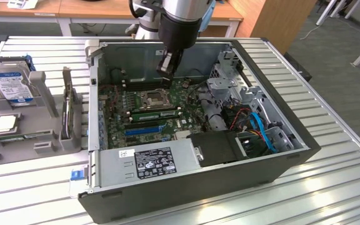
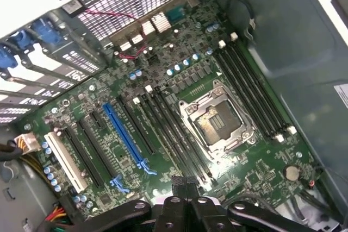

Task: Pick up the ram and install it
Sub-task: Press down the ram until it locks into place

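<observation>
Exterior view: the power supply (image 1: 146, 161) label's print is too small to read. The gripper (image 1: 166, 72) hangs closed inside the open case (image 1: 280, 161), walls close around it. The ram (image 1: 24, 137) seems to lie in the tray (image 1: 42, 149) at 9 o'clock.

Wrist view: the closed gripper (image 2: 183, 186) is partly cut off over the black slots (image 2: 179, 134) beside the empty socket (image 2: 217, 119).

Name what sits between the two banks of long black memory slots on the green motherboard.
The open square metal-framed processor socket lies between them, seen plainly in the wrist view.
</observation>
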You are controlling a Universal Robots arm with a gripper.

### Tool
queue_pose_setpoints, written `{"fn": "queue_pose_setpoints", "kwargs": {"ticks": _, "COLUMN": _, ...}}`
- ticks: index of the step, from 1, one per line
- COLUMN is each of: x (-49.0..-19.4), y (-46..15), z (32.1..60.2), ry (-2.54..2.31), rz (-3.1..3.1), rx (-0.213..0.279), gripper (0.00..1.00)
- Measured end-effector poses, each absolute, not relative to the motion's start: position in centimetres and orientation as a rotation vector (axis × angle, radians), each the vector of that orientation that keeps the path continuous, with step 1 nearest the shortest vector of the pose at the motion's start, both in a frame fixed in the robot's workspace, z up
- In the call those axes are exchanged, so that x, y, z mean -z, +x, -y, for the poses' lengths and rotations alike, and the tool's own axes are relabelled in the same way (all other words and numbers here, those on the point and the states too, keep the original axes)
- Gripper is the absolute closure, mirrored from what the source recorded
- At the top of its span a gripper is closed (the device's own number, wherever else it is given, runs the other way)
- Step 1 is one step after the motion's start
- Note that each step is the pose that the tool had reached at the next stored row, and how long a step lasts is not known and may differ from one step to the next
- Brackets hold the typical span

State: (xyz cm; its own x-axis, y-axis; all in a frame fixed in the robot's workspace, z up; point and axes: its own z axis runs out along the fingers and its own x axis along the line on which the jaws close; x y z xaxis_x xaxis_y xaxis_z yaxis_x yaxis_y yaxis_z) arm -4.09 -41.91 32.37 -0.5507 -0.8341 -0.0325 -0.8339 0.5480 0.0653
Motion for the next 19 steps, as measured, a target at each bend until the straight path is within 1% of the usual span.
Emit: {"fn": "queue_pose_setpoints", "kwargs": {"ticks": 19, "x": -32.37, "y": -4.09, "z": 41.91, "ry": 1.227, "rz": 2.894, "rx": 0.115, "gripper": 0.9}}
